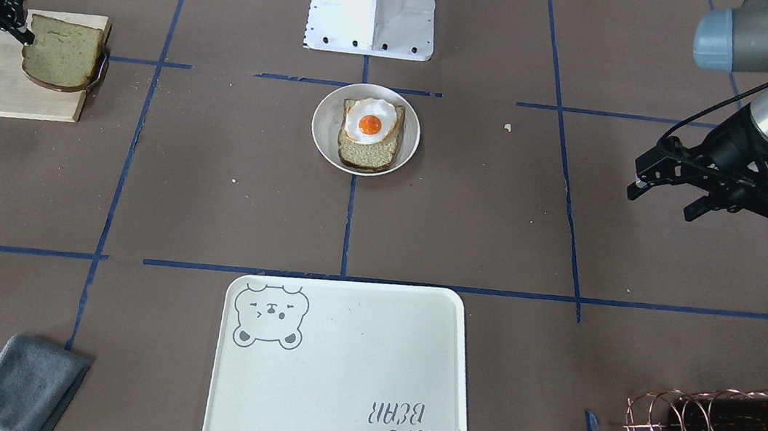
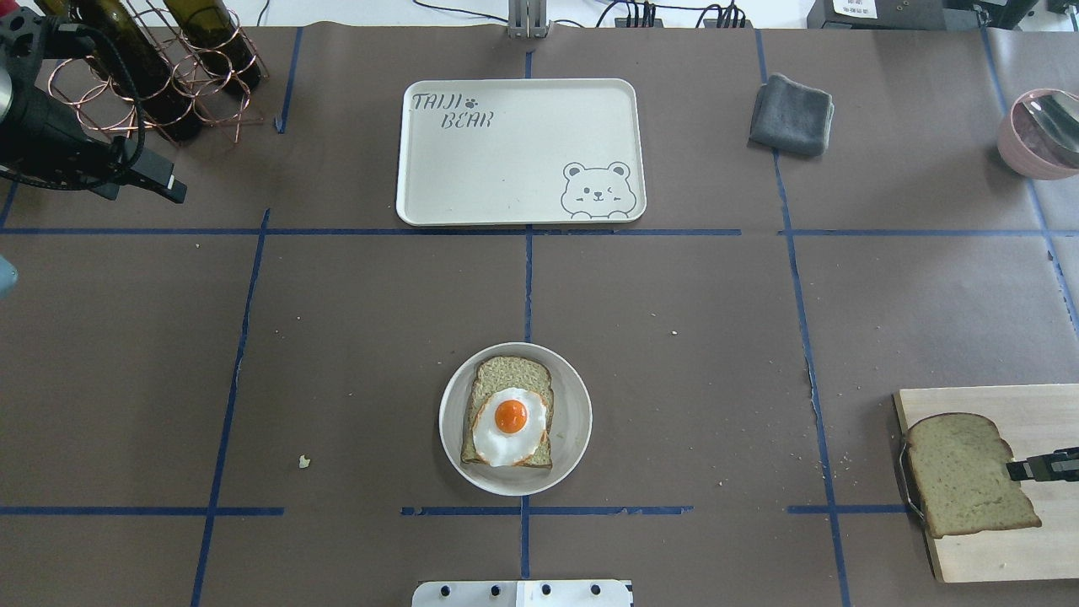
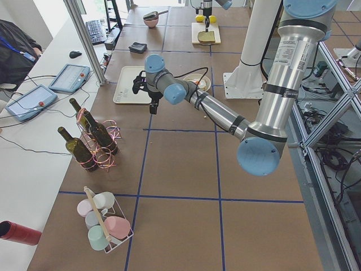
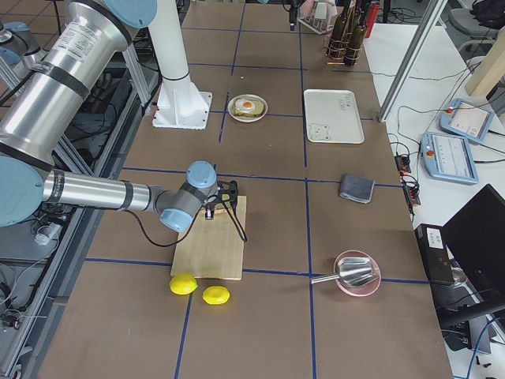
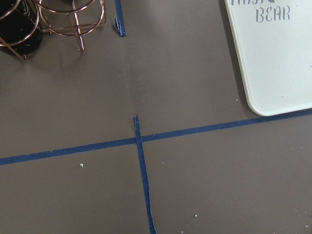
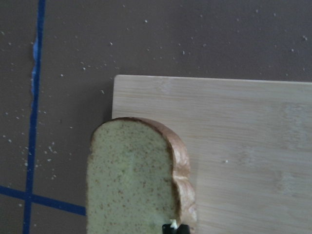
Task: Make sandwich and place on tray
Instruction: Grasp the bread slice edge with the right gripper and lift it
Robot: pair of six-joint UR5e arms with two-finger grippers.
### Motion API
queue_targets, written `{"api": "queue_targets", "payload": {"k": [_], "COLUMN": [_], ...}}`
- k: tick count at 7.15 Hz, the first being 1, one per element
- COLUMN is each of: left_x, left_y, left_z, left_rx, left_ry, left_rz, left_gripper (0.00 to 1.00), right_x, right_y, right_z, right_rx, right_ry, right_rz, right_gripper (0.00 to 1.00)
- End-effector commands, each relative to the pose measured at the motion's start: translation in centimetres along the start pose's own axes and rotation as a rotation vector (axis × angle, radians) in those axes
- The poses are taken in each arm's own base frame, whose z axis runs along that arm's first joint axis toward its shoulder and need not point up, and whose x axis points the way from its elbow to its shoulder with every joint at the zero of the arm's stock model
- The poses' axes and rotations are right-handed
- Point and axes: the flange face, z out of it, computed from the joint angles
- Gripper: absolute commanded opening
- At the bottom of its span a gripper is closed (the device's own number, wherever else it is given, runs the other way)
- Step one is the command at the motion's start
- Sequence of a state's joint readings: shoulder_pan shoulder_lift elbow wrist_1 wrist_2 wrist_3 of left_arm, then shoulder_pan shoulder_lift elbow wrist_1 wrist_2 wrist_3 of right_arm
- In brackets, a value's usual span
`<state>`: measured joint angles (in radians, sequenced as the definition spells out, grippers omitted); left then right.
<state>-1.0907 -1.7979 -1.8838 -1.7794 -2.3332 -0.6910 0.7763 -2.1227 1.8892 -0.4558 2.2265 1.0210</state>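
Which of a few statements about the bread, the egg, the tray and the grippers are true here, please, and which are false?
1. The tray already carries food. False: nothing lies on it.
2. The egg lies on a bread slice in the round plate. True.
3. The second slice covers the egg. False: it is at the cutting board, overhanging its edge, with the right gripper at it.
4. The left gripper is open and holds nothing. True.
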Motion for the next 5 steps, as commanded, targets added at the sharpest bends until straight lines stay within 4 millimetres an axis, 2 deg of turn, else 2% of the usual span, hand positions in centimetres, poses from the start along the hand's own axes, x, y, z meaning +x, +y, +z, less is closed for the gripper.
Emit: {"api": "queue_targets", "payload": {"k": [1,2,3,4,5], "left_x": [-0.1,-0.1,-0.1,-0.2,-0.3], "left_y": [0.0,0.0,0.0,0.1,0.1], "left_z": [0.1,0.0,0.0,0.0,0.1], "left_rx": [-0.003,-0.001,-0.002,-0.001,-0.003], "left_ry": [-0.002,-0.001,-0.002,-0.003,-0.002], "left_rz": [-0.003,-0.002,-0.003,-0.005,-0.006], "left_gripper": [1.0,1.0,1.0,1.0,1.0], "right_x": [-1.4,-1.9,-3.1,-6.1,-10.6], "right_y": [-2.8,-4.0,-5.5,-8.4,-12.4], "right_z": [-6.2,-8.6,-9.7,-10.3,-11.0], "right_rx": [0.052,0.068,0.076,0.094,0.105], "right_ry": [-0.164,-0.232,-0.276,-0.32,-0.376], "right_rz": [0.038,0.035,0.015,0.023,0.06], "right_gripper": [0.0,0.0,0.0,0.0,0.0]}}
